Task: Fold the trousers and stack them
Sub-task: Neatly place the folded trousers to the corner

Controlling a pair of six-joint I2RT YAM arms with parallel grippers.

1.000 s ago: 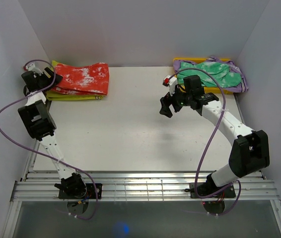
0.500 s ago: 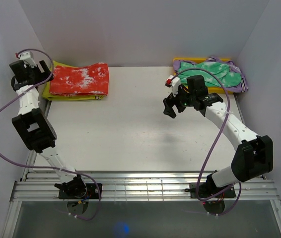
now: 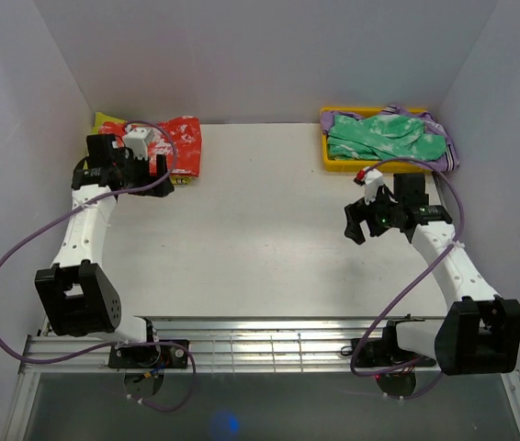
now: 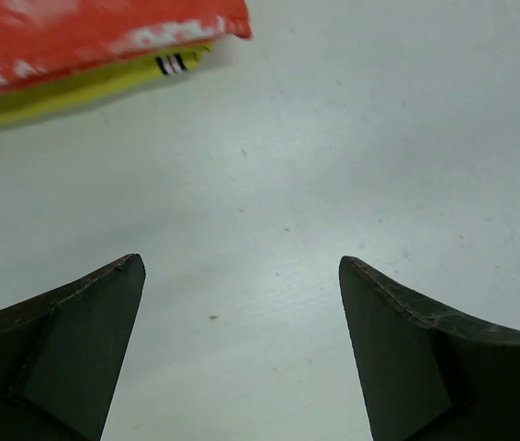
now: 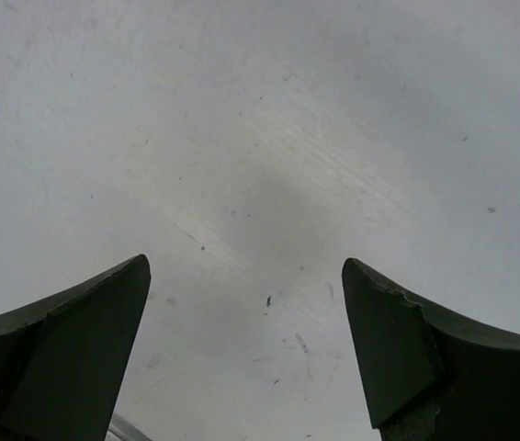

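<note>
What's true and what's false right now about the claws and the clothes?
The left claw is shut on the trousers. False: it is open and empty, with the trousers beyond its tips.
The trousers lie folded on a yellow cloth. True.
The right claw holds the green garment. False: it is open and empty over the table.
The green garment lies in the yellow tray at the far right. True.

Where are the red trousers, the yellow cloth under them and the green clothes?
red trousers [image 3: 183,140], top view, on the folded right end.
yellow cloth [image 4: 76,87], left wrist view, on the edge showing below the trousers.
green clothes [image 3: 384,136], top view, on the pile's middle.
</note>
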